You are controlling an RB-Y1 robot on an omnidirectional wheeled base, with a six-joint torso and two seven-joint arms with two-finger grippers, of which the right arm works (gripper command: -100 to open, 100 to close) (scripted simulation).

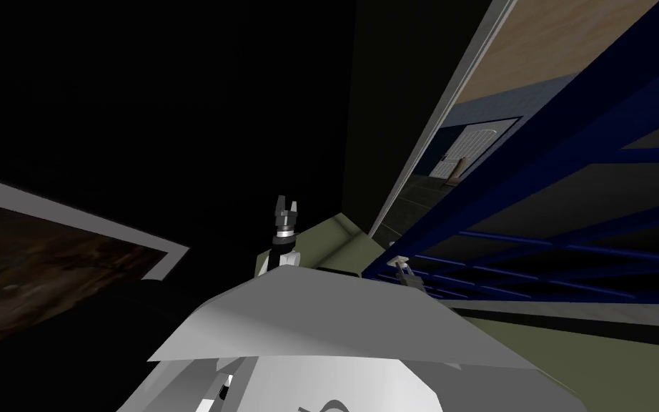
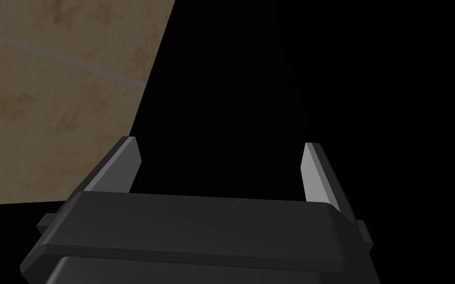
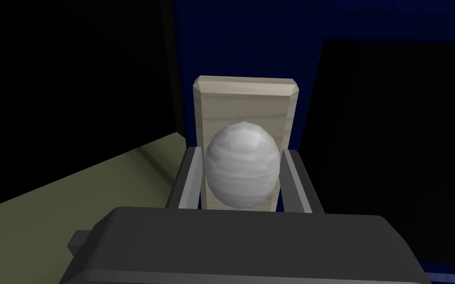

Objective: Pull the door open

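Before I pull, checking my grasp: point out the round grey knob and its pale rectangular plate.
round grey knob [image 3: 242,164]: right wrist view, front bulge.
pale rectangular plate [image 3: 245,98]: right wrist view, top part above knob.

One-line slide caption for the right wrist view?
Grasp: right gripper shut on the grey knob, beige backplate behind it, on the dark blue door.

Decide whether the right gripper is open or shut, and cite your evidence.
Shut on the white door knob: the right gripper's two fingers press its opposite sides, in front of the pale backplate.

Head camera looks steeply down; right wrist camera closely faces the same blue door [image 3: 251,39].
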